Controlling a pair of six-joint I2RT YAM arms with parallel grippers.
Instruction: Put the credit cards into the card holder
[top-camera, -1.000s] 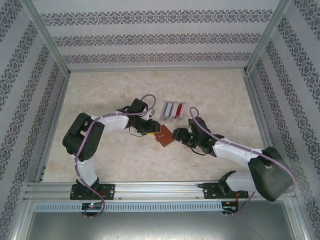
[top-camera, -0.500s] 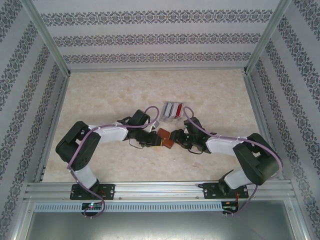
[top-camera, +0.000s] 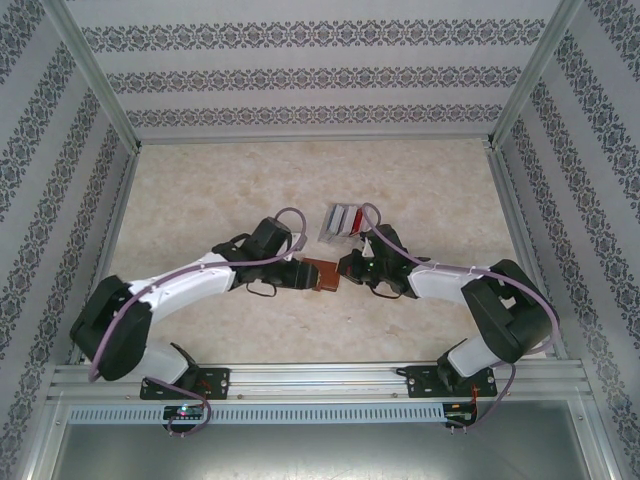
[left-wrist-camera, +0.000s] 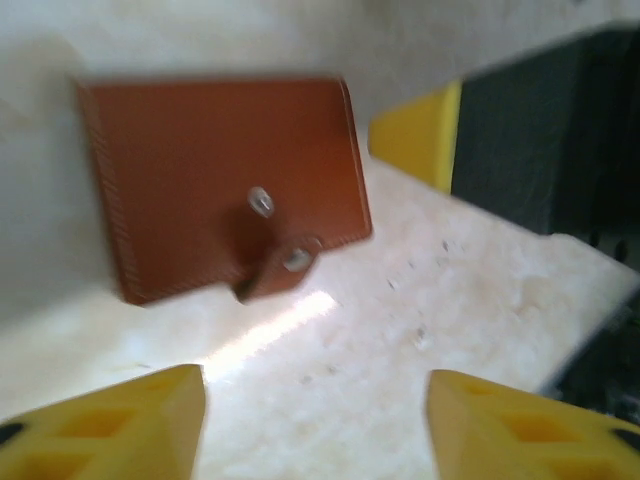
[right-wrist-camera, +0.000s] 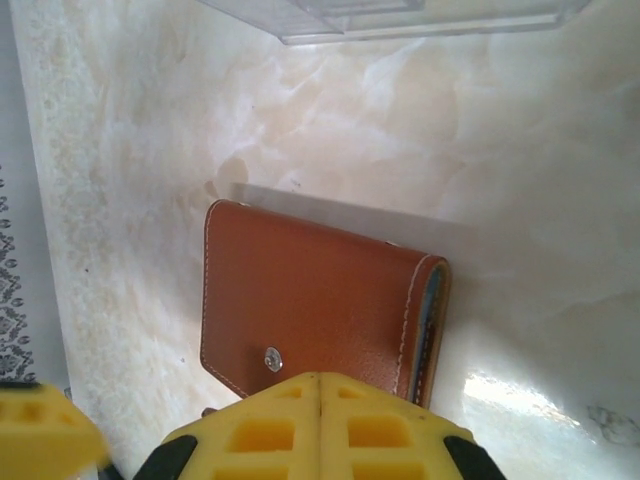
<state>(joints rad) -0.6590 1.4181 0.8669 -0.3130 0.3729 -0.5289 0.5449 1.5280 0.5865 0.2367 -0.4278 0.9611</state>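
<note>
The card holder (top-camera: 322, 273) is a reddish-brown folded case lying flat on the table between my two grippers. In the left wrist view the card holder (left-wrist-camera: 220, 180) lies ahead with its clasp tab (left-wrist-camera: 285, 262) undone and sticking out. My left gripper (left-wrist-camera: 315, 400) is open, apart from the holder, with bare table between its fingers. My right gripper (right-wrist-camera: 320, 385) is shut, fingers pressed together at the near edge of the card holder (right-wrist-camera: 310, 300), nothing visible between them. The credit cards (top-camera: 346, 219), red, white and grey, stand in a clear rack behind the holder.
The clear rack's edge (right-wrist-camera: 400, 15) lies just past the holder in the right wrist view. My left gripper (top-camera: 298, 272) and right gripper (top-camera: 346, 267) face each other closely across the holder. Patterned walls and metal rails (top-camera: 320, 378) enclose the marble tabletop (top-camera: 220, 190).
The left gripper closed, then opened and rose. The right gripper shut. The holder went from skewed to lying square between them.
</note>
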